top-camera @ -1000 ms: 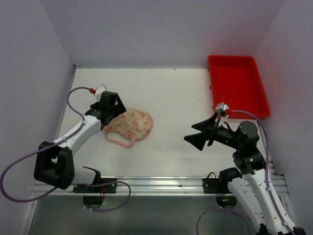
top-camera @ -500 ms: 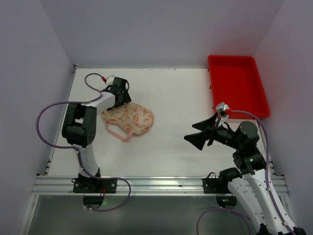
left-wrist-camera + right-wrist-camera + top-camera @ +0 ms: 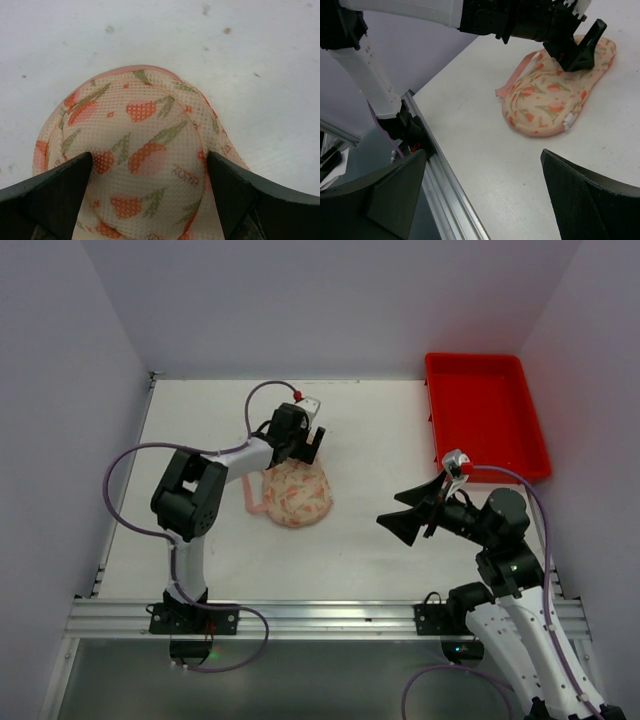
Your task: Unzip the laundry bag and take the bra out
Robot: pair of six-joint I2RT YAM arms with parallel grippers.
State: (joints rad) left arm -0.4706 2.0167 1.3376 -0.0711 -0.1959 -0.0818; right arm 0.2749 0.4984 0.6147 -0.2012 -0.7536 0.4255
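Note:
The laundry bag point(image 3: 297, 496) is a cream-peach padded pouch with an orange floral print, lying left of the table's middle, zipped closed. Its pink loop strap point(image 3: 252, 496) trails to the left. My left gripper point(image 3: 301, 452) is at the bag's far end; in the left wrist view point(image 3: 150, 167) its fingers press on both sides of one rounded lobe point(image 3: 142, 145). My right gripper point(image 3: 408, 516) hangs open and empty over the table's right side, well clear of the bag. The right wrist view shows the bag point(image 3: 550, 97), a white zip pull point(image 3: 568, 120) on its near edge, and the left gripper point(image 3: 577, 50). No bra shows.
A red tray point(image 3: 486, 359) stands at the back right corner. Grey walls close in the table on three sides. An aluminium rail point(image 3: 320, 616) runs along the near edge and also shows in the right wrist view point(image 3: 437, 167).
My left arm has swung right and toward the back, dragging and turning the bag from the left side toward the middle. The right arm has not moved.

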